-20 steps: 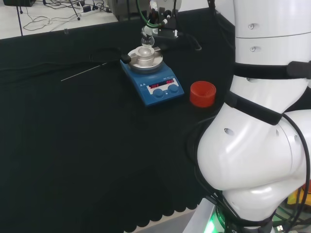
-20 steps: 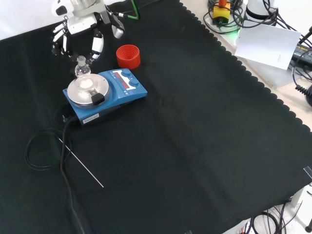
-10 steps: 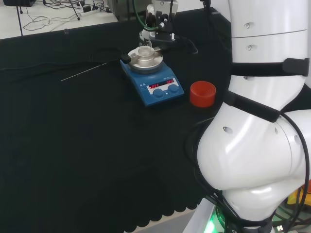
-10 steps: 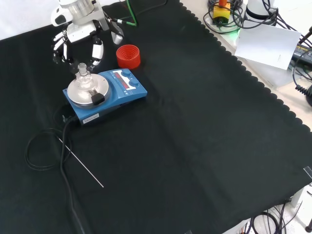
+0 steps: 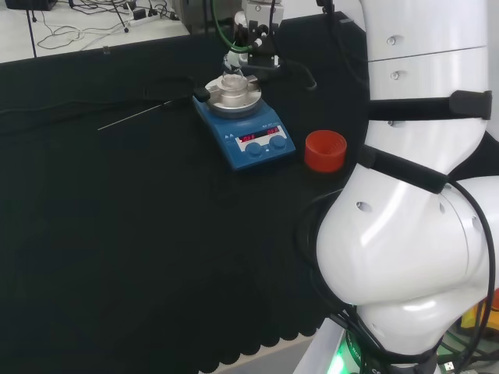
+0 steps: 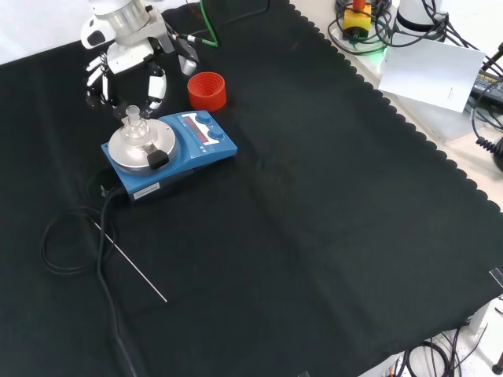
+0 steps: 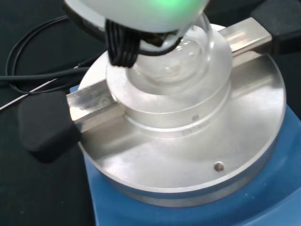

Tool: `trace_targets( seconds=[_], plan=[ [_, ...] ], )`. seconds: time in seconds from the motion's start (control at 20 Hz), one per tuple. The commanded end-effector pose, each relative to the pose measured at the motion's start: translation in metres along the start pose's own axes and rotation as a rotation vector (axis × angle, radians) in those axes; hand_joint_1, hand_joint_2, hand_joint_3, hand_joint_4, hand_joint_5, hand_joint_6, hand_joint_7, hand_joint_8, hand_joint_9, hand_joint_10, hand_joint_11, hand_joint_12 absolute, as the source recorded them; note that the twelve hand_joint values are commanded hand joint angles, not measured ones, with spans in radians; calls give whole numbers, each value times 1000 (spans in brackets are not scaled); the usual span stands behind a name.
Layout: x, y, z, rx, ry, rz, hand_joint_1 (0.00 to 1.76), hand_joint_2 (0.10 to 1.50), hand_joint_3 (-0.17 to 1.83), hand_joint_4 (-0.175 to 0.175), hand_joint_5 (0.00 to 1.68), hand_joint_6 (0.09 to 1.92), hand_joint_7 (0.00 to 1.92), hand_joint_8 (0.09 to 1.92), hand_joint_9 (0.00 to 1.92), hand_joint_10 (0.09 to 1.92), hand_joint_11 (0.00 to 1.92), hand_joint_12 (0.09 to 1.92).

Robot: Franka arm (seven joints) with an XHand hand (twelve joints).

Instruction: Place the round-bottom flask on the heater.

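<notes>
Since 1 s ago, flask (image 6: 134, 126) has come down w/ the hand (image 6: 126, 55), from above the heater's (image 6: 169, 149) plate onto it. Flask now sits in the round block on the plate, bulb seated per wrist view (image 7: 174, 66), neck upright just below the hand. Fingers (image 6: 156, 82) hang curled around the neck; contact can't be told. Count: 1 flask, 1 heater, 1 red ring (image 6: 207, 90) on counter (image 6: 314, 220) near the hand.
</notes>
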State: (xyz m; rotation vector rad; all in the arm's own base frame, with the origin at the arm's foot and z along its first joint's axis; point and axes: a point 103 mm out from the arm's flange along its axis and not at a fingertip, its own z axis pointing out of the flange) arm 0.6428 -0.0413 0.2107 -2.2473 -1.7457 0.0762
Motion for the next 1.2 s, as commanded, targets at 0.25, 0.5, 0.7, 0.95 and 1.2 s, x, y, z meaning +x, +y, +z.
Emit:
trace_targets(
  seconds=[0.25, 0.5, 0.7, 0.95, 1.2],
  plan=[
    [0, 1, 2, 19, 13, 2, 1067, 759, 518, -35, 846, 919, 185, 722, 456, 714, 71, 1434],
    [1, -2, 1, 19, 11, -12, 1034, 583, 730, -67, 572, 860, 126, 719, 390, 731, 22, 1439],
    [0, -11, -8, -7, 17, -15, 1026, 568, 738, -67, 499, 817, 107, 716, 372, 734, 2, 1443],
    [-9, -32, -28, -52, 23, -3, 1018, 562, 739, -66, 463, 756, 94, 716, 360, 744, 0, 1442],
    [-10, -65, -43, -88, 33, -1, 1010, 563, 739, -66, 458, 740, 92, 716, 359, 747, 0, 1441]
  ],
)
